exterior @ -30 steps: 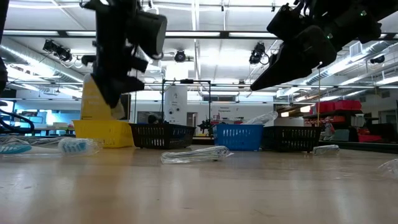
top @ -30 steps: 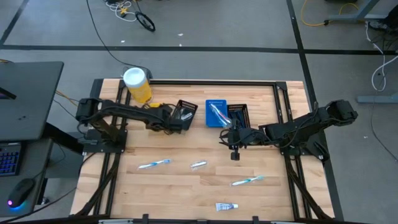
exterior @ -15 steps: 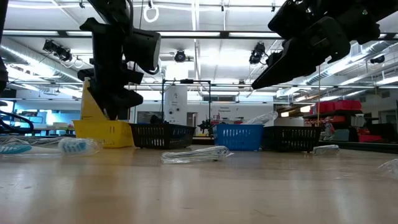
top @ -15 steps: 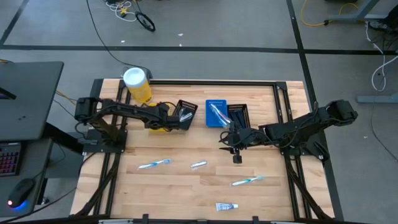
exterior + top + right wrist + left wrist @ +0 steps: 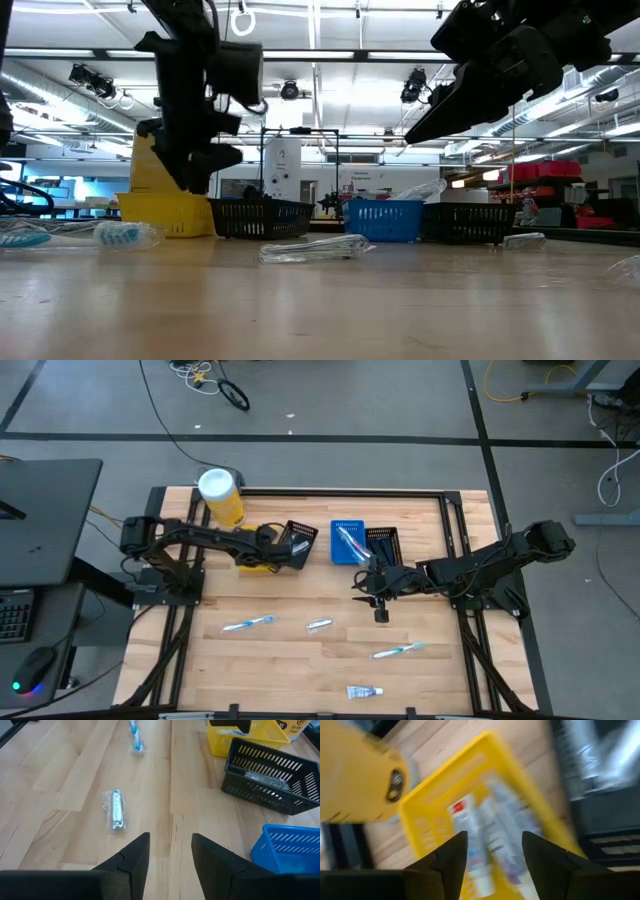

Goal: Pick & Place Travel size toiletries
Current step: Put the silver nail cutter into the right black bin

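Note:
My left gripper (image 5: 492, 854) hangs open above the yellow bin (image 5: 427, 805), which holds several white tubes (image 5: 487, 832); in the high view the gripper (image 5: 275, 552) covers most of that bin (image 5: 256, 567). My right gripper (image 5: 170, 851) is open and holds nothing, in the air near the blue bin (image 5: 347, 542). On the bare table lie two light-blue toothbrushes (image 5: 247, 624) (image 5: 398, 651), a clear-wrapped silver tube (image 5: 319, 624) and a small white tube (image 5: 364, 691). The wrapped silver tube (image 5: 116, 810) lies ahead of the right fingers.
Two black bins (image 5: 298, 540) (image 5: 384, 543) flank the blue bin along the far side. A large yellow canister with a white lid (image 5: 222, 495) stands at the far left corner. Both arm bases sit at the table's sides.
My left gripper has come down a little and hangs over the yellow bin. The things on the table lie where they were.

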Controlling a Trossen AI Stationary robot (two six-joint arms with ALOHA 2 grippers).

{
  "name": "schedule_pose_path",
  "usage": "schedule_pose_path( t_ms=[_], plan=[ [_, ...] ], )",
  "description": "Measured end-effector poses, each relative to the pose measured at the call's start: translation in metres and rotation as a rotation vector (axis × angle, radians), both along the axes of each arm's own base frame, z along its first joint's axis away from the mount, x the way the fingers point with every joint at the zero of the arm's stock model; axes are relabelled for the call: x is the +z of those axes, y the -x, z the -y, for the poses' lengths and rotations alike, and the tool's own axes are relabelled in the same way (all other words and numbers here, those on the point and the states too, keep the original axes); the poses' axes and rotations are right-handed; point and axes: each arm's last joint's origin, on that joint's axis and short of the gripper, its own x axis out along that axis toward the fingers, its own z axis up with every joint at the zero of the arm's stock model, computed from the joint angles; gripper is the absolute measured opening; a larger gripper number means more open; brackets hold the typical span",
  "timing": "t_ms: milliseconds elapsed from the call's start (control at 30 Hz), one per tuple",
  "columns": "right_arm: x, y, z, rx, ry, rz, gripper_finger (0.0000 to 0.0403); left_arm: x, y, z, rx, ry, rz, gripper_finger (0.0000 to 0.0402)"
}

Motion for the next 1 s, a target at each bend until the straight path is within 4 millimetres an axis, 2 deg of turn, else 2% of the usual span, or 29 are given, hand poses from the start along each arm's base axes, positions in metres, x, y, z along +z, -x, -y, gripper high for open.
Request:
schedule_pose_path(
  t_ms=[100, 267, 367, 500, 600, 700, 900, 1000],
  plan=[
    [0.0, 0.0, 0.0, 0.0, 0.0, 0.0, 0.0156, 0.013, -0.013, 0.009, -0.083, -0.009, 0.073, 0.0195],
    [0.0, 0.0, 0.0, -0.009, -0.014, -0.001, 0.0156, 0.047, -0.034, 0.034, -0.262, -0.035, 0.181, 0.0183],
    [0.0, 0.0, 0.0, -0.015, -0.022, -0.001, 0.0156, 0.061, -0.048, 0.054, -0.462, 0.003, 0.268, 0.0177],
    [0.0, 0.0, 0.0, -0.015, -0.023, 0.002, 0.0156, 0.069, -0.065, 0.084, -0.756, 0.081, 0.451, 0.0173],
    [0.0, 0.0, 0.0, -0.019, -0.029, -0.001, 0.0156, 0.068, -0.074, 0.104, -0.876, 0.133, 0.562, 0.0175],
    [0.0, 0.0, 0.0, -0.043, -0.066, -0.002, 0.0156, 0.062, -0.079, 0.119, -0.896, 0.164, 0.606, 0.0176],
    [0.0, 0.0, 0.0, -0.058, -0.087, -0.004, 0.0156, 0.032, -0.089, 0.143, -0.906, 0.205, 0.58, 0.0178],
    [0.0, 0.0, 0.0, -0.058, -0.087, -0.003, 0.0156, 0.015, -0.095, 0.147, -0.912, 0.213, 0.547, 0.0181]
  ],
)
